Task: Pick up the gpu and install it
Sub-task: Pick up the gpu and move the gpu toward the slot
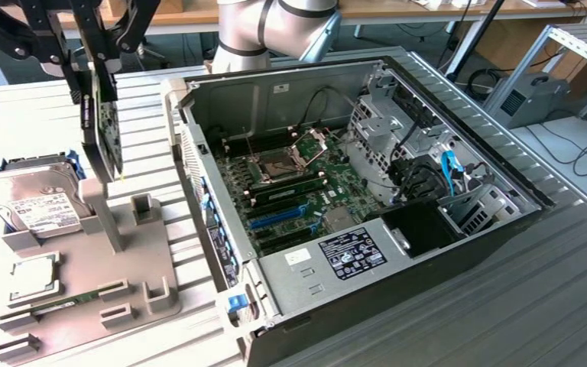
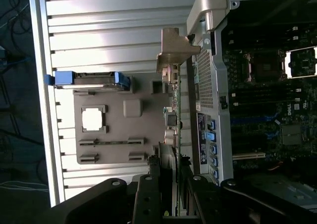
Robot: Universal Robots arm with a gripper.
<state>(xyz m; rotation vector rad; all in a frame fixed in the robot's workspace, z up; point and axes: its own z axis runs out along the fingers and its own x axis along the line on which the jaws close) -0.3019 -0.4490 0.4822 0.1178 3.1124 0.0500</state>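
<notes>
Gripper point(image 1: 89, 50) is clamping the graphics card point(image 1: 101, 126) by its top edge, jaws partly closed, and you are hanging it upright near the computer case point(image 1: 293, 284), probably so its lower edge suits a slot.

Graphics card point(image 1: 101, 130): black face, green edge.
Hard drive point(image 1: 30, 200): silver with a white label, blue frame around it.
Holder point(image 1: 89, 306) — flat grey-beige.
Memory stick point(image 1: 69, 300): green.
Table point(image 1: 457, 321): pale grey, ribbed in parallel lines.
Computer case point(image 1: 263, 99): bare grey metal inside, black outer shell.
Circuit board point(image 1: 319, 180) green — slots point(image 1: 273, 219) mostly black, one blue, cable point(image 1: 446, 164) blue.
Robot arm point(image 1: 263, 23): light silver-grey.
</notes>
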